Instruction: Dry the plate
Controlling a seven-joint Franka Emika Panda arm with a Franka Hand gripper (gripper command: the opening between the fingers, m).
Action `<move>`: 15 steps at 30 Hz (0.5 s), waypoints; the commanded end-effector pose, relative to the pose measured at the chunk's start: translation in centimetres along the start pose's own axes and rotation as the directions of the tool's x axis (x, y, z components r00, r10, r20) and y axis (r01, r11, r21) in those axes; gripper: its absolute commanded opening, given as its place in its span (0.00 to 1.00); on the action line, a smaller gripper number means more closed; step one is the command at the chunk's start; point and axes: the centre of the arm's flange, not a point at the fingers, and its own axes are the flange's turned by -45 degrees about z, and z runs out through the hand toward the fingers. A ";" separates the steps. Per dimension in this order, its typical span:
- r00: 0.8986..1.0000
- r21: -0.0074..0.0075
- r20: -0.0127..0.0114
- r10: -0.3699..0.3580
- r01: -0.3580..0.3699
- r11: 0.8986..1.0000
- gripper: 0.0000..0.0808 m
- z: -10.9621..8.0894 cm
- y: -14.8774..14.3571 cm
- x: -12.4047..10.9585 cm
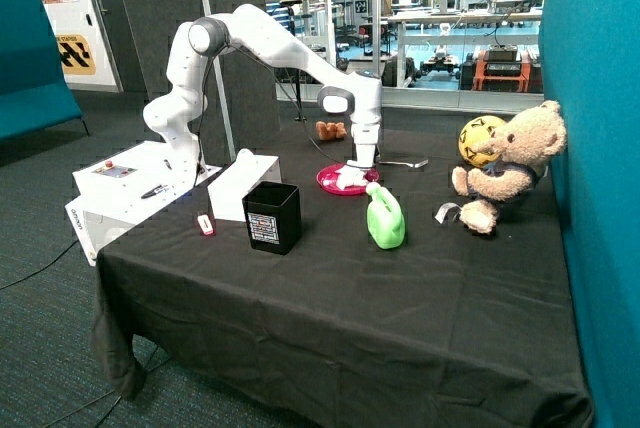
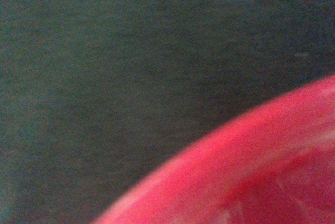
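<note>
Plate first: the small round pink plastic plate [image 1: 331, 181] lies flat on the bench [image 1: 330, 298], which has a black cloth over it. Seen from outside, the plate sits near the middle of the bench top, toward the back. A crumpled white cloth [image 1: 352, 179] lies on the plate. The white robot arm [image 1: 270, 43] bends down so that its pincer [image 1: 361, 160] is right at the white cloth on the plate. I cannot tell if the pincer is spread or pressed together, because the cloth hides its tips.

From the plate, a black square plastic cup [image 1: 272, 216] with a white label stands at about 8 o'clock, nearer the front. A soft green plastic jug [image 1: 385, 220] stands at about 5 o'clock, close to the plate. A white cardboard box [image 1: 242, 184] lies at 9 o'clock. A small red and white thing [image 1: 205, 224] lies at 8 o'clock, past the box. A metal spoon [image 1: 402, 162] lies at 2 o'clock. A tiny brown toy [image 1: 331, 130] sits at 12 o'clock by the back edge. A tan fluffy teddy bear [image 1: 507, 166] sits at 3 o'clock, well apart, with a yellow ball [image 1: 480, 139] behind it.

The wrist camera is very close. It shows the curved raised rim of the pink plate [image 2: 251, 177] and the black cloth of the bench [image 2: 131, 67] beside it.
</note>
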 end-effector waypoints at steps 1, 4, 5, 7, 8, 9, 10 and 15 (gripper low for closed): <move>0.998 0.008 -0.002 0.069 -0.069 0.998 0.00 0.5 3.7 0.1; 0.995 0.008 -0.001 0.101 -0.101 0.995 0.00 0.9 4.7 0.0; 0.994 0.008 -0.001 0.111 -0.111 0.994 0.00 1.0 5.1 -0.2; 0.993 0.008 -0.001 0.117 -0.117 0.993 0.00 1.2 5.6 -0.3; 0.992 0.008 -0.001 0.125 -0.125 0.992 0.00 1.2 5.9 -0.5; 0.992 0.008 -0.001 0.128 -0.128 0.992 0.00 1.2 6.1 -0.8; 0.992 0.008 -0.001 0.129 -0.129 0.992 0.00 1.2 6.2 -1.0; 0.993 0.008 -0.001 0.116 -0.116 0.993 0.00 0.8 6.3 -3.5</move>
